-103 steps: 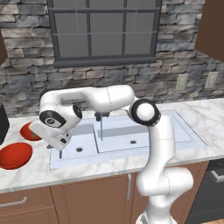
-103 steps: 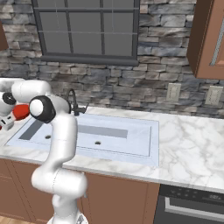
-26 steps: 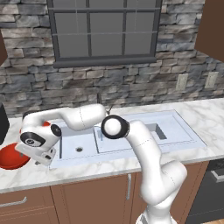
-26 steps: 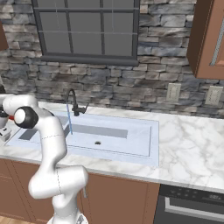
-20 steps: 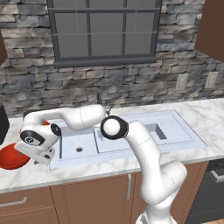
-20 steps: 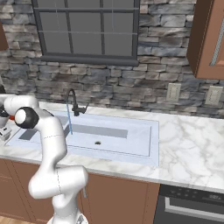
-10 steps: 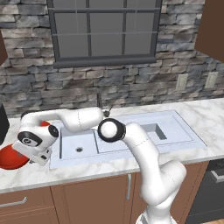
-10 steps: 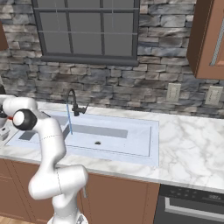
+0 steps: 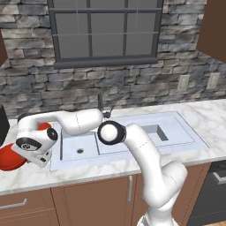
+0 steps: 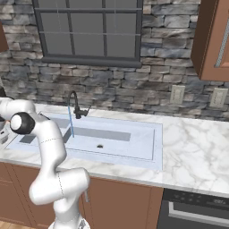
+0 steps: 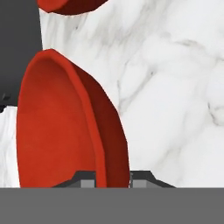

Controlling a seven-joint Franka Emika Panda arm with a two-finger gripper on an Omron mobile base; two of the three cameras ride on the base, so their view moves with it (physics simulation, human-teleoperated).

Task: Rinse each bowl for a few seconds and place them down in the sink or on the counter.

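Where hand view looks, gripper (image 11: 113, 178) astride bowl (image 11: 65, 127) rim

Two glossy red bowls (image 11: 65, 131) (image 11: 70, 5) on marble counter (image 11: 170, 87), left of sink (image 9: 128, 137).

Left base view: set behind the arm's left, facing forward and down. Right base view: behind its right. Both share the sink (image 9: 132, 137) and counter (image 10: 197, 156). Hand view: very near, bowl rim (image 11: 94, 131) at 6 o'clock.
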